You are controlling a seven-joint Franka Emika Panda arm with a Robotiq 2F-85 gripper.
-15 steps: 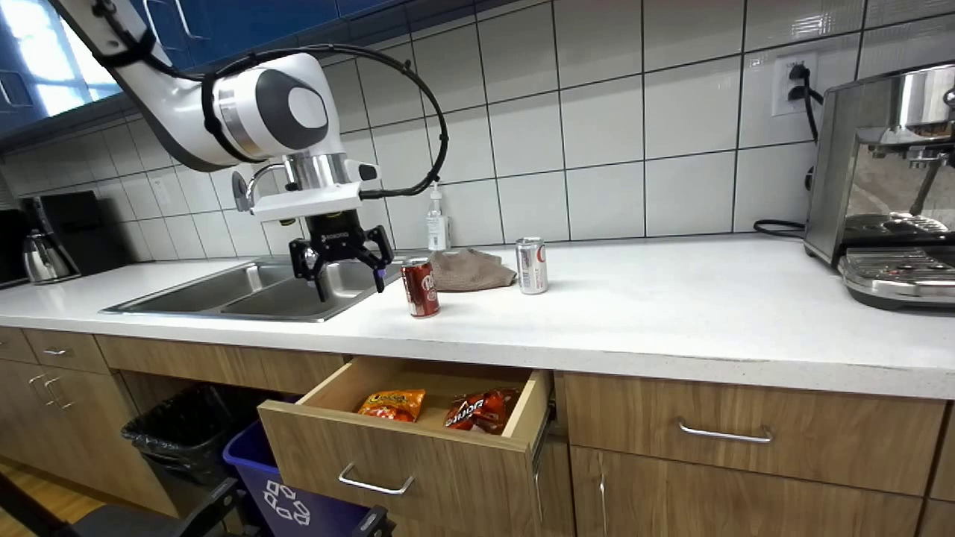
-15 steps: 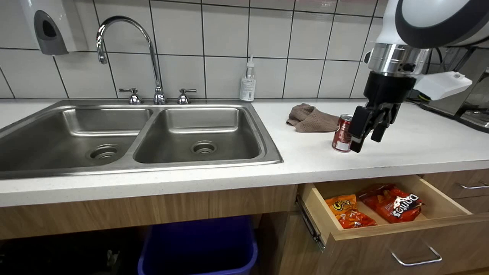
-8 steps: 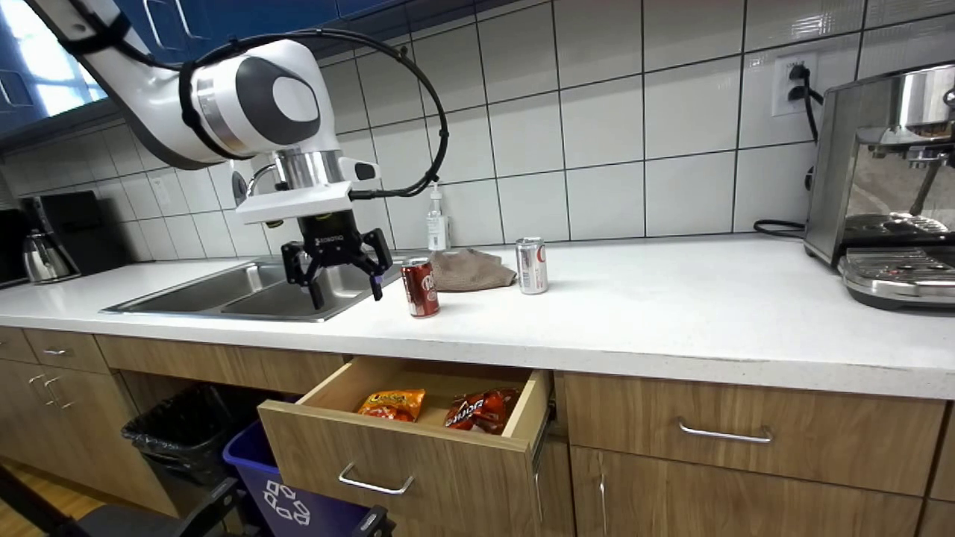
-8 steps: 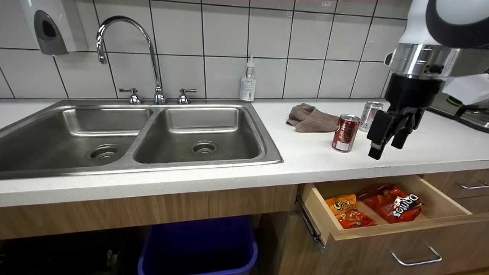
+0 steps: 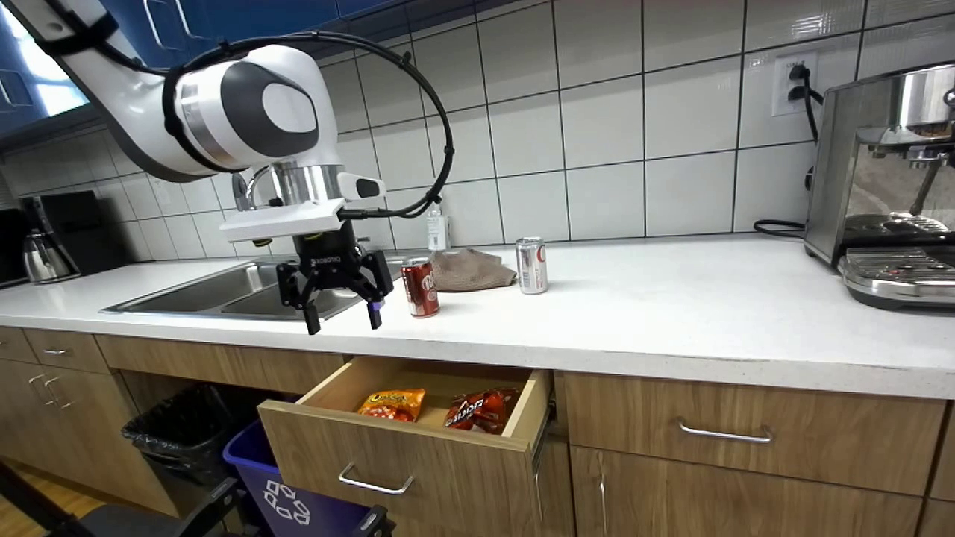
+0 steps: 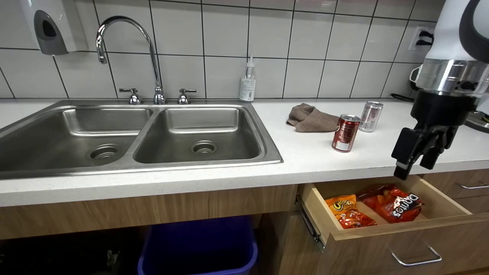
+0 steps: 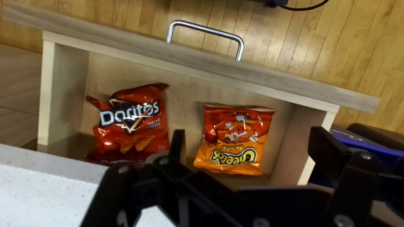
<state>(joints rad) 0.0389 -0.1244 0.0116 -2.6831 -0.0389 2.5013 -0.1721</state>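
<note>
My gripper points straight down. Its fingers are spread wide; I see nothing between them and nothing touching them.

Change over the last second: the gripper is lower, and in an exterior view it has drawn away from the red can. That can and the silver can behind it now show unblocked there. Both cans and the brown cloth look unmoved, all well apart from the jaws.

Below the jaws: the pulled-out drawer, also unmoved. Seen from the wrist, the Cheetos bag shows in the gap between the fingers, lying in the drawer. The Doritos bag lies to one side of that gap, past one finger. The handle is farther out, on the far side of both bags in that view; the counter edge is on the opposite side.

Reading: I judge the work has passed from countertop to drawer, with the Cheetos bag better lined up under the jaws than the Doritos bag. I cannot tell how much height remains above either.
</note>
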